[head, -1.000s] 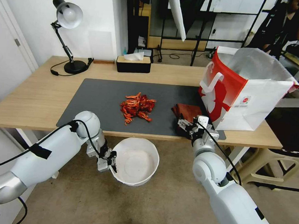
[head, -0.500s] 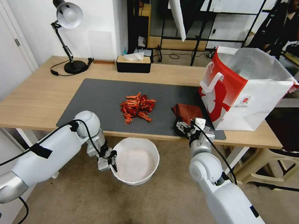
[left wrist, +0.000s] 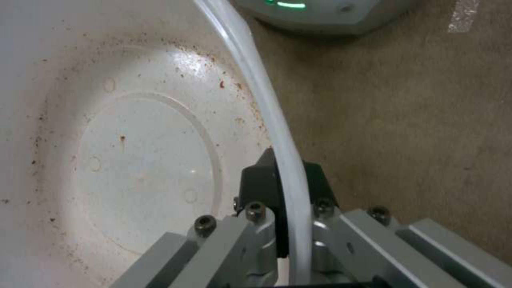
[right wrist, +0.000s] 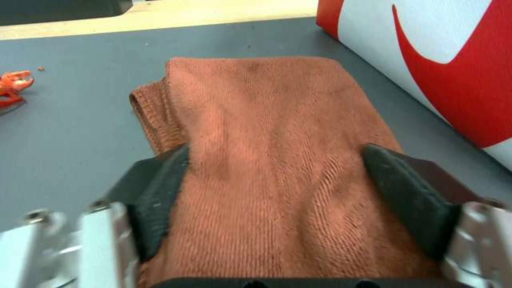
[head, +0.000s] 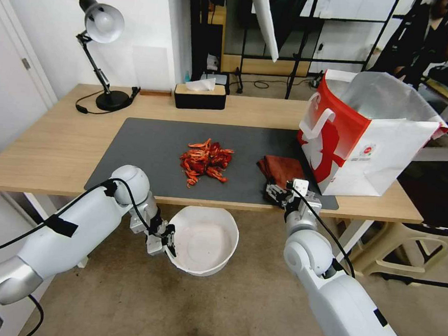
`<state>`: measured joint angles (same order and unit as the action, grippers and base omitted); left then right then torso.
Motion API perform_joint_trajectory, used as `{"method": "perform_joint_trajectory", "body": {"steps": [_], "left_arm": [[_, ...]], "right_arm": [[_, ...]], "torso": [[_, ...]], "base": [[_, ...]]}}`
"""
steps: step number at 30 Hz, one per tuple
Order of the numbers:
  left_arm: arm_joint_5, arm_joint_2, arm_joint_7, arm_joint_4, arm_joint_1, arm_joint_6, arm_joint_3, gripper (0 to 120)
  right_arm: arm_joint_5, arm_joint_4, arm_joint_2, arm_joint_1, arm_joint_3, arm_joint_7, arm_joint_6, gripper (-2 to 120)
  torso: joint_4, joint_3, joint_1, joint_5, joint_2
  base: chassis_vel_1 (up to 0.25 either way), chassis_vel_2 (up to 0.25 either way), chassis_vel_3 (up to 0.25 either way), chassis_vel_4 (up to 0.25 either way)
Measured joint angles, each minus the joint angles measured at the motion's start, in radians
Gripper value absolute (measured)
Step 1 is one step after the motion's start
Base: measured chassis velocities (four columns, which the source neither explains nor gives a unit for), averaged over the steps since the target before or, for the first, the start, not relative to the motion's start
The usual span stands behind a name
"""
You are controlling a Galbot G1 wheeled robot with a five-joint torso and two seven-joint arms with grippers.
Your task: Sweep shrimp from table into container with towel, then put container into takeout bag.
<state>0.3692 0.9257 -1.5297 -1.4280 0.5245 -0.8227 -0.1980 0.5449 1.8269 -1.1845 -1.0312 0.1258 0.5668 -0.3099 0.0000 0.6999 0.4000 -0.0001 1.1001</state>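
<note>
Left wrist view: left pincer [left wrist: 285, 188] clamps bare container [left wrist: 107, 132] rim; right wrist view: right pincer [right wrist: 277, 188] spread around towel [right wrist: 277, 132].

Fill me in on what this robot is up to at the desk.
The left gripper is shut on the rim of the white container, held below the table edge. The right gripper has its jaws open around the towel beside the takeout bag. The shrimp sit unswept.
</note>
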Motion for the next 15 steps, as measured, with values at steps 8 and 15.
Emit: {"method": "perform_joint_trajectory", "body": {"steps": [8,15], "left_arm": [[-0.003,0.000,0.000,0.000,-0.002,0.000,0.002,0],[-0.006,0.003,0.000,0.002,-0.007,0.000,0.003,0]], "right_arm": [[0.000,0.006,0.003,-0.001,-0.002,0.003,-0.001,49],[0.003,0.024,0.007,-0.005,-0.003,0.007,-0.004,20]], "torso": [[0.0001,0.000,0.000,0.0001,0.000],[0.0001,0.000,0.000,0.0002,0.000]], "base": [[0.000,0.000,0.000,0.000],[0.000,0.000,0.000,0.000]]}}
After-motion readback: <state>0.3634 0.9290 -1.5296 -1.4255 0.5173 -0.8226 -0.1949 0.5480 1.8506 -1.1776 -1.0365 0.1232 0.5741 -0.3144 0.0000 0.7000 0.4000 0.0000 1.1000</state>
